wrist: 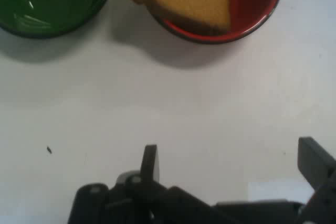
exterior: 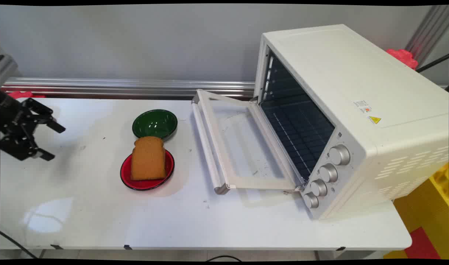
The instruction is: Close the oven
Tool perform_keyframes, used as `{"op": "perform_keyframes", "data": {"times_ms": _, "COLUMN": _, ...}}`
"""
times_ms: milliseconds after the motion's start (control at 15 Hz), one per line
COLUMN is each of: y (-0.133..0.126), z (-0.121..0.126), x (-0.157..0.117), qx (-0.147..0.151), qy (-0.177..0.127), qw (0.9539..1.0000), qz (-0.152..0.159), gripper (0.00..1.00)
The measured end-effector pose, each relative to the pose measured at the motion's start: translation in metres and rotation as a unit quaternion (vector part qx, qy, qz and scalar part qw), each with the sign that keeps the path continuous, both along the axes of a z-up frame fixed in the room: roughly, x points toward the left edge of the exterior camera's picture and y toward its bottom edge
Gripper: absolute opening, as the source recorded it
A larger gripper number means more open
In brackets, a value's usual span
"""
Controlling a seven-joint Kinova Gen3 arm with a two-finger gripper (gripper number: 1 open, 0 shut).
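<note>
My gripper point(exterior: 51, 141) hangs with fingers spread and empty, left of the bread slice point(exterior: 148, 158) on its red plate point(exterior: 146, 183). The green bowl point(exterior: 155, 123) sits just behind; the toaster oven point(exterior: 353, 117) stands open.

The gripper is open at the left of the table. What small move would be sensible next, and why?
Probably a short advance toward the slice of bread on the red plate. The gripper is open, holds nothing, and stands apart from it over bare table; the hand view shows the bread ahead, beside the green bowl. The toaster oven has its door down.
</note>
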State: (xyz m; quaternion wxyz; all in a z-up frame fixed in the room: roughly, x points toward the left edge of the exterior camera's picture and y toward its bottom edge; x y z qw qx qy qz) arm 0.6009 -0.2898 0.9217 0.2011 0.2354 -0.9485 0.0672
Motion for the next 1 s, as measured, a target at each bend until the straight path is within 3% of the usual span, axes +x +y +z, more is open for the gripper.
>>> {"op": "perform_keyframes", "data": {"times_ms": 133, "y": -0.009, "z": -0.004, "x": -0.004, "qx": -0.004, "qy": 0.012, "qw": 0.9999, "qz": 0.007, "gripper": 1.00}}
{"op": "perform_keyframes", "data": {"times_ms": 333, "y": -0.028, "z": -0.005, "x": -0.017, "qx": -0.018, "qy": 0.058, "qw": 0.9977, "qz": 0.030, "gripper": 1.00}}
{"op": "perform_keyframes", "data": {"times_ms": 667, "y": -0.062, "z": -0.004, "x": -0.047, "qx": -0.036, "qy": 0.155, "qw": 0.9847, "qz": 0.071, "gripper": 1.00}}
{"op": "perform_keyframes", "data": {"times_ms": 1000, "y": -0.080, "z": -0.006, "x": -0.063, "qx": -0.051, "qy": 0.196, "qw": 0.9764, "qz": 0.076, "gripper": 1.00}}
